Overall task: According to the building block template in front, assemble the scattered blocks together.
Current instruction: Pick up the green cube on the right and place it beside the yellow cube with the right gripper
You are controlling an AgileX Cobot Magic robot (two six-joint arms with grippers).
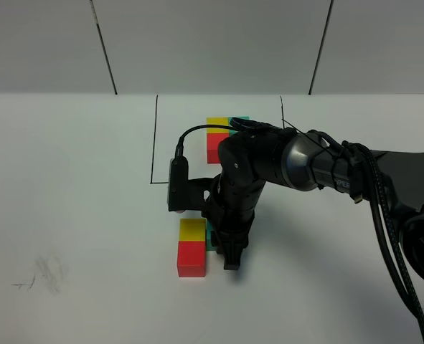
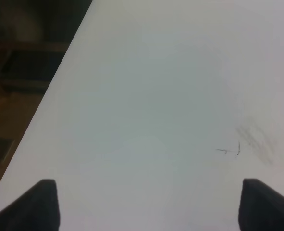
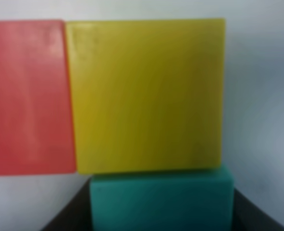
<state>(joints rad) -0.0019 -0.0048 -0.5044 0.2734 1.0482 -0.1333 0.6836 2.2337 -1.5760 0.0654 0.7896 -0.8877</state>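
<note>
Over the teal cube (image 3: 161, 199), right pincer (image 1: 229, 247) downturned.

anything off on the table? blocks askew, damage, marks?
Only a faint dark scuff mark on the white table, left of the red block. Red and yellow block sit flush and square; nothing damaged.

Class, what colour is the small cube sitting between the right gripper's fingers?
Teal: the small matte teal cube between the right gripper fingers, clearest in the right wrist view.
</note>
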